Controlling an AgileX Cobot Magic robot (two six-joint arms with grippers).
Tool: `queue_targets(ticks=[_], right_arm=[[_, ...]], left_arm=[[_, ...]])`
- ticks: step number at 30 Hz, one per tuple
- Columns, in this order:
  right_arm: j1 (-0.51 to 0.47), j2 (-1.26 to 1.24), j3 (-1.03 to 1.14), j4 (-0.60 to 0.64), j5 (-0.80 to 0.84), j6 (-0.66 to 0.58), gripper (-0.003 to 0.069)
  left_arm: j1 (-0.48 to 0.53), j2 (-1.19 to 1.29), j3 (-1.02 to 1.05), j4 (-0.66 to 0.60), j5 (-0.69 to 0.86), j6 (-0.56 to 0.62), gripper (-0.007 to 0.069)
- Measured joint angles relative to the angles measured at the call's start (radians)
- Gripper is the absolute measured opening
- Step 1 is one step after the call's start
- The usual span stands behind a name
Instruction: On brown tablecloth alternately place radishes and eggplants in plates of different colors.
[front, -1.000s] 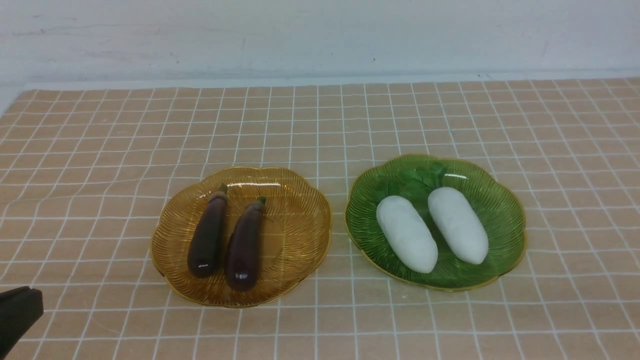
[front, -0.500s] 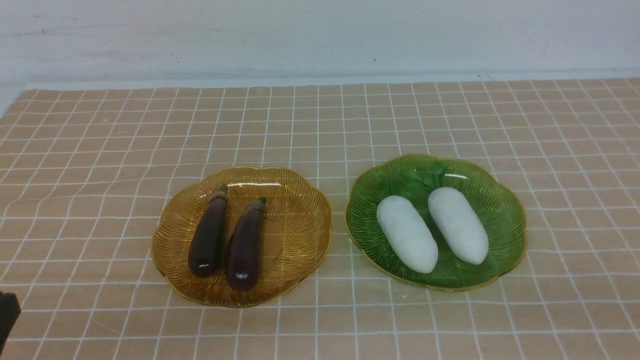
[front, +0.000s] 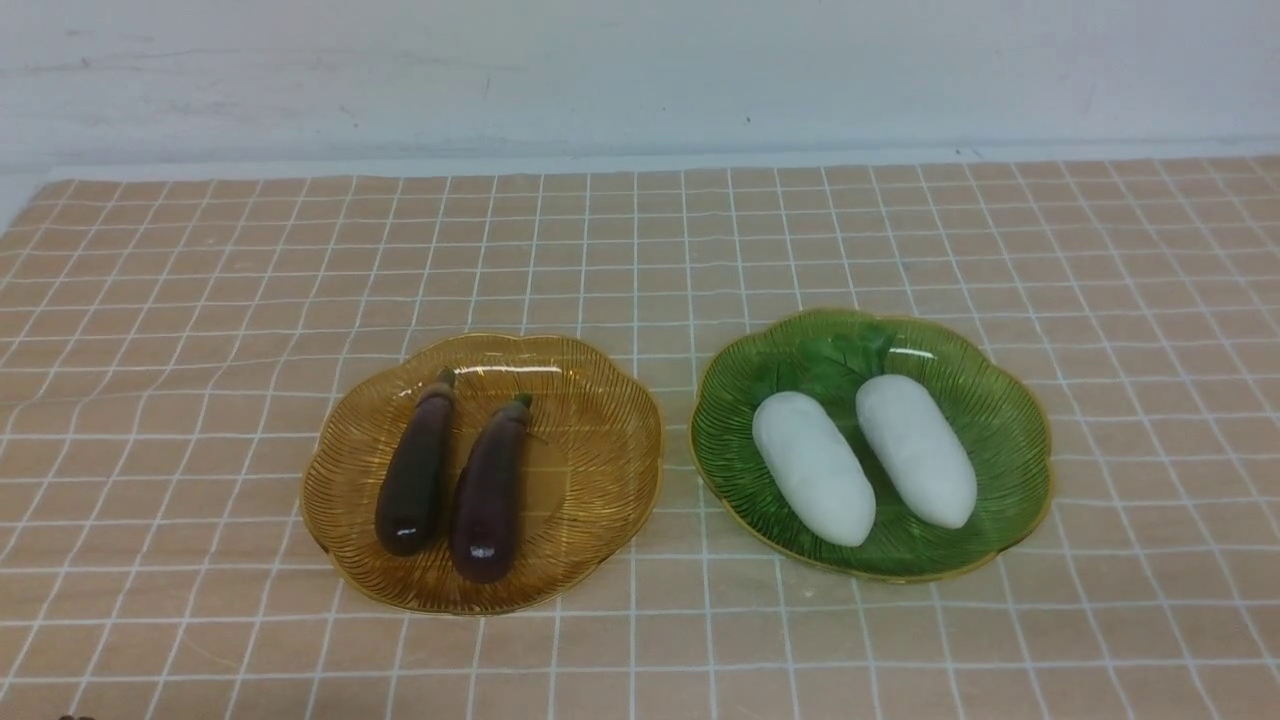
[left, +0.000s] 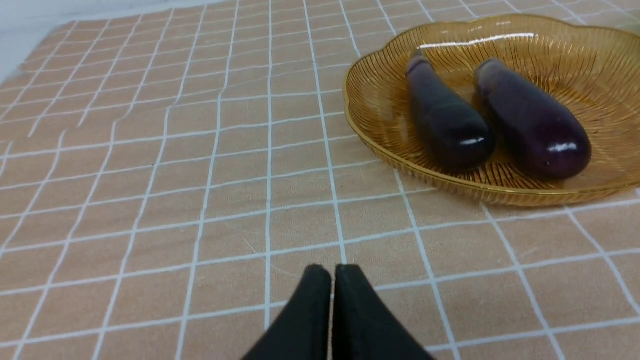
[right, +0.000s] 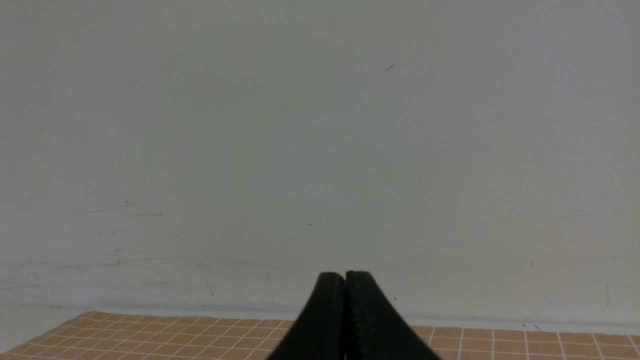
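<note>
Gone from the front view's lower left corner is the dark left gripper that showed there a moment ago; nothing else has shifted. Two eggplants (front: 414, 474) (front: 489, 490) lie side by side, not quite touching, in the amber plate (front: 600, 440) on the left. Two radishes (front: 812, 466) (front: 915, 449) lie side by side in the green plate (front: 1000, 420) on the right. Both plates sit near each other on the brown tablecloth (front: 200, 300), with no vegetable left on the cloth — so the sorting looks complete, and only the arms' retreat seems to remain.

Each eggplant's long axis runs front to back, stem cap pointing away from the robot and leaning slightly right. Each radish also runs front to back, its leafy end away from the robot and leaning slightly left.

Outward from the plates: the left gripper (left: 332, 272) hangs low over bare cloth near the amber plate, jaws pressed together and empty. The right gripper (right: 345, 277) — also closed on nothing — faces the pale wall (right: 320, 125).
</note>
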Motion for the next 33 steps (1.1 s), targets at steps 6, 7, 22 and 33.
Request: queue_targets(ticks=[6, 7, 22, 33], right_arm=[[0.0, 0.0, 0.0, 0.0, 0.0, 0.0, -0.0011], [0.0, 0.0, 0.0, 0.0, 0.0, 0.0, -0.0011], [0.0, 0.0, 0.0, 0.0, 0.0, 0.0, -0.0011], [0.0, 0.0, 0.0, -0.113, 0.015, -0.025, -0.0011]], left_arm=[[0.0, 0.0, 0.0, 0.0, 0.002, 0.0, -0.0003], [0.0, 0.0, 0.0, 0.0, 0.002, 0.0, -0.0003], [0.0, 0.0, 0.0, 0.0, 0.002, 0.0, -0.0003], [0.0, 0.0, 0.0, 0.0, 0.003, 0.0, -0.0003]])
